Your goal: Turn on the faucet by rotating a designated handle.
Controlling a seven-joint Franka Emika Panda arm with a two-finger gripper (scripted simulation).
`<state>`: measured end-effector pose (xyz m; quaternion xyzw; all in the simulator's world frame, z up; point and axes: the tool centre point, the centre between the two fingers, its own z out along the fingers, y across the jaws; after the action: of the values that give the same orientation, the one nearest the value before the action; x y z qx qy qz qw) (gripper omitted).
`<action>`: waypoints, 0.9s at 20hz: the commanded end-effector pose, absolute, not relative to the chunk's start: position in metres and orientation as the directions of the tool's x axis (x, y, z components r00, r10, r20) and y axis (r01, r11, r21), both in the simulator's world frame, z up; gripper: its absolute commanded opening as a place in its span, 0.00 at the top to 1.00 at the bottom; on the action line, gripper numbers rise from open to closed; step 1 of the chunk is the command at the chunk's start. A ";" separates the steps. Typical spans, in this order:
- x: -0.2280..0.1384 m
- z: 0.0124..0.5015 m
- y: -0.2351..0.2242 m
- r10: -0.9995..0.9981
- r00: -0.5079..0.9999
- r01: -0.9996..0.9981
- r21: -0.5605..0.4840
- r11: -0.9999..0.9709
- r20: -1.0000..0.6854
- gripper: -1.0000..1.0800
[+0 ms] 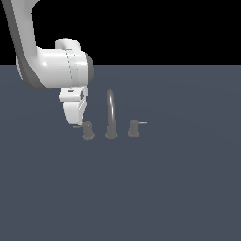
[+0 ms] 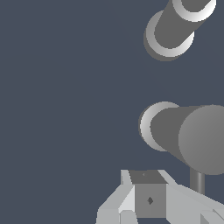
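The faucet is a small dull-grey set: a tall arched spout (image 1: pixel 110 114) between two squat knobs. The handle (image 1: pixel 88 131) is the knob at the exterior view's left, with its thin lever rod (image 1: pixel 77 126) pointing left. My gripper (image 1: pixel 78 121) hangs from the white arm just left of this knob, its tip right at the rod. In the wrist view the handle (image 2: pixel 188 136) looms large close beside my gripper (image 2: pixel 148 192), and the rod (image 2: pixel 197 181) shows next to the fingers. The fingers appear pressed together with nothing between them.
The twin knob (image 1: pixel 133 129) stands at the exterior view's right of the spout, its rod pointing right. The spout's round base (image 2: pixel 171 34) shows beyond the handle in the wrist view. Everything stands on a flat dark blue-grey floor (image 1: pixel 141 188).
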<state>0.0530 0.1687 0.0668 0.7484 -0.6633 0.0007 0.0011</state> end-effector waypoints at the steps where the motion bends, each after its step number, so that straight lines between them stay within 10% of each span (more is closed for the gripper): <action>1: 0.057 0.064 0.168 -0.994 0.107 -0.994 0.000 -0.107 0.002 1.00; 18: 0.025 0.063 0.182 -0.995 0.103 -0.995 0.000 -0.103 0.001 1.00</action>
<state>0.0347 0.1769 0.0629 0.7409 -0.6716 0.0025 -0.0025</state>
